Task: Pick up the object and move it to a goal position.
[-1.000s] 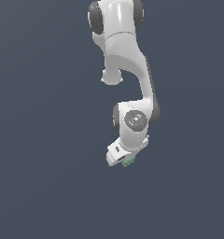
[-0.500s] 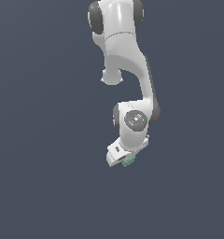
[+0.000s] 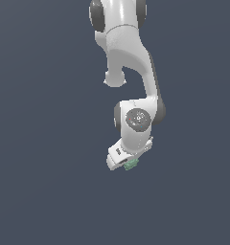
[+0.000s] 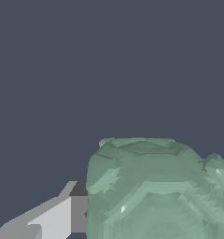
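Hand (image 3: 128, 164) at the low end of the white arm (image 3: 131, 67), and it has the block clamped between its fingers: the small pale green block (image 3: 131, 164) peeks out at the tip, tucked right under the white hand body, toward the exterior view's right of it. That is where the task's thing sits, up in the grip, with nothing but flat dark blue-grey ground (image 3: 40, 191) showing behind it; whether it hangs clear of that surface the exterior view does not make plain, since no shadow or edge gives it away. The arm comes down from the top of the exterior view, bends through a rounded elbow, then a wrist joint with a round grey cap (image 3: 137, 117), and the hand tilts down toward the exterior view's left. Over to the wrist view now, and the block (image 4: 153, 191) fills a big share of the picture, bumpy and knobbed, glossy green with pale highlights on its ridges. One finger (image 4: 48, 219) shows as a light grey wedge with a darker pad pressed up against the block's side; on the other side only a sliver of grey peeks past the green, too little to read much from. Everything else in that view is the same plain dark background.
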`<state>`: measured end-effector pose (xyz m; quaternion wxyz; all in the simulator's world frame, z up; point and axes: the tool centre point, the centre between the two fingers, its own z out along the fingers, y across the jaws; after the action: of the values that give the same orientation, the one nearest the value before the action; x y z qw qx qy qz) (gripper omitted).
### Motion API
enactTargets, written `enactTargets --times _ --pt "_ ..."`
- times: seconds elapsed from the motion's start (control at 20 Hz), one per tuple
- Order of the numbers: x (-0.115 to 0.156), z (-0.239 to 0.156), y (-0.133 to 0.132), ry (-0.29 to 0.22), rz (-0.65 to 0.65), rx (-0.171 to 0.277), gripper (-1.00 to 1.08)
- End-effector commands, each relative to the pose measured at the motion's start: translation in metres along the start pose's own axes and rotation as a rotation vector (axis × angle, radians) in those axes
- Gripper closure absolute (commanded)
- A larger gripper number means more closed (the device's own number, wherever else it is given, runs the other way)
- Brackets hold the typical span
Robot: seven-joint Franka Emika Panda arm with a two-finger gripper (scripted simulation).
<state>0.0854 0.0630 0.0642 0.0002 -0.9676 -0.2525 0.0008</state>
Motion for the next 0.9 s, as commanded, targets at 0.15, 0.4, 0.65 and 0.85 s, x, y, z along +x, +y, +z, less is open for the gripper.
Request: enactTargets --times 0.15,0.4,0.65,0.85 --pt "0.003 -0.040 0.017 0.001 0.000 0.000 1.08" --pt "0.007 -0.084 0.035 0.002 0.000 0.000 1.08" --pt "0.011 -0.128 0.054 0.002 0.000 0.000 1.08" --pt "0.014 -0.152 0.065 0.002 0.000 0.000 1.08"
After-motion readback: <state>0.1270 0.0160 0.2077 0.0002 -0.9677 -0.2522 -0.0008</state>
